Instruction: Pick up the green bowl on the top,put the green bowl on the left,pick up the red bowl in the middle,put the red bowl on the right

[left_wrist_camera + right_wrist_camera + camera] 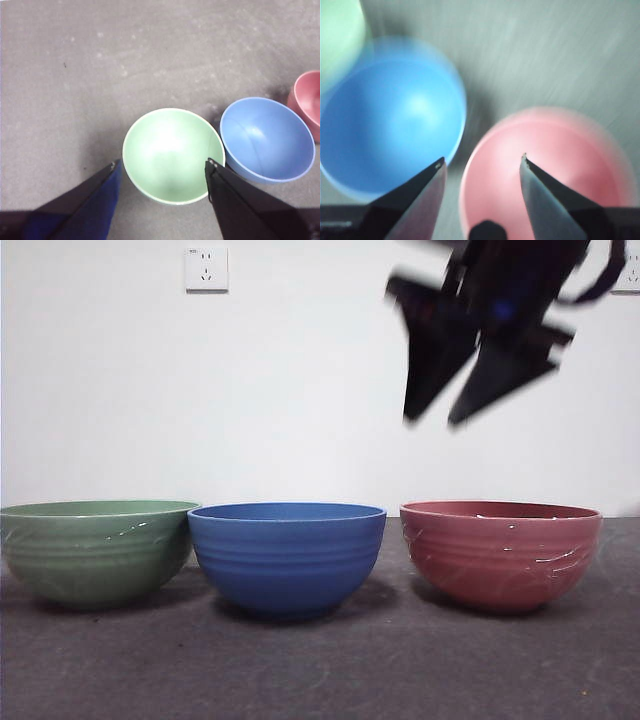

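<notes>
**Three bowls in a row, both grippers clear above them**

Three bowls stand side by side on the grey table (320,670), each upright on its own base, none nested in another. The green bowl (97,551) sits at the left end, the blue bowl (287,556) in the middle, and the red bowl (500,553) at the right end. Green and blue look to be touching or almost so at the rims; a small gap separates blue from red. This layout matches what the task asks for, so I judge both placements done and the stack fully taken apart.

The right gripper (482,161) hangs in the air above the red bowl, jaws spread wide with nothing between them. In the front view it shows as a dark, blurred shape (482,390) high over the red bowl's side of the table, well clear of the rim. The blur in its wrist view suggests the arm is in motion; an empty, spread pincer over a bowl that rests on the table fits a release.

The left gripper (162,162) hovers over the green bowl (173,155), jaws likewise spread to either side and holding nothing. It appears only in its own wrist view, which suggests it waits above the bowl's resting place.

A wall socket (206,269) sits on the white wall behind.
</notes>
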You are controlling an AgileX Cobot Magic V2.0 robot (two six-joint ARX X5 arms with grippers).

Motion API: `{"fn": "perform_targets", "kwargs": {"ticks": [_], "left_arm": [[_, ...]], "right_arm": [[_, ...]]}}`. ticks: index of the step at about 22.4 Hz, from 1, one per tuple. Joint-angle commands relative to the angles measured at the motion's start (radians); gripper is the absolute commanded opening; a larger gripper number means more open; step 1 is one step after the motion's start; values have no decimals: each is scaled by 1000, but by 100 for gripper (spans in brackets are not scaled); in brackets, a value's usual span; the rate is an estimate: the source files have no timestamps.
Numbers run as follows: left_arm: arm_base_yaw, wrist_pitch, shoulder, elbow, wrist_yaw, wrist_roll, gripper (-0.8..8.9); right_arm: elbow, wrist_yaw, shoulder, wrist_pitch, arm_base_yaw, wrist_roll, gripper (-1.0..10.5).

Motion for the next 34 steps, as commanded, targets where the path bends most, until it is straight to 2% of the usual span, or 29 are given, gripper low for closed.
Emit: {"fn": "perform_targets", "kwargs": {"ticks": [1, 2, 3, 6, 8, 10, 12, 14, 19, 26, 34], "left_arm": [[2, 27, -2, -2, 41, -4, 257], [2, 40, -2, -2, 79, -3, 141], [2, 59, -3, -2, 114, -3, -35], [2, 128, -16, -4, 125, -5, -8], [2, 167, -47, -31, 123, -12, -8], [2, 230, -109, -111, 122, -50, -8], [2, 314, -198, -229, 107, -93, -8], [2, 362, -254, -298, 97, -103, -8], [2, 309, -286, -334, 98, -157, -4], [2, 212, -286, -334, 98, -156, -4], [-3, 196, -288, -335, 98, -157, -4]], "right_arm": [[-8, -2, -117, 56, -40, -31, 172], [-8, -2, -160, 75, -58, -43, 82], [-8, -2, -209, 86, -80, -53, -10], [-34, -2, -356, 119, -155, -54, -17], [-127, 3, -476, 187, -198, -53, -17], [-257, 6, -603, 257, -236, -51, -17], [-380, 6, -725, 329, -261, -7, -17], [-429, 7, -785, 346, -264, 9, -17], [-442, 11, -814, 328, -264, 6, -15], [-442, 10, -811, 304, -264, 7, 4], [-442, 31, -811, 261, -264, 7, 4]]}}
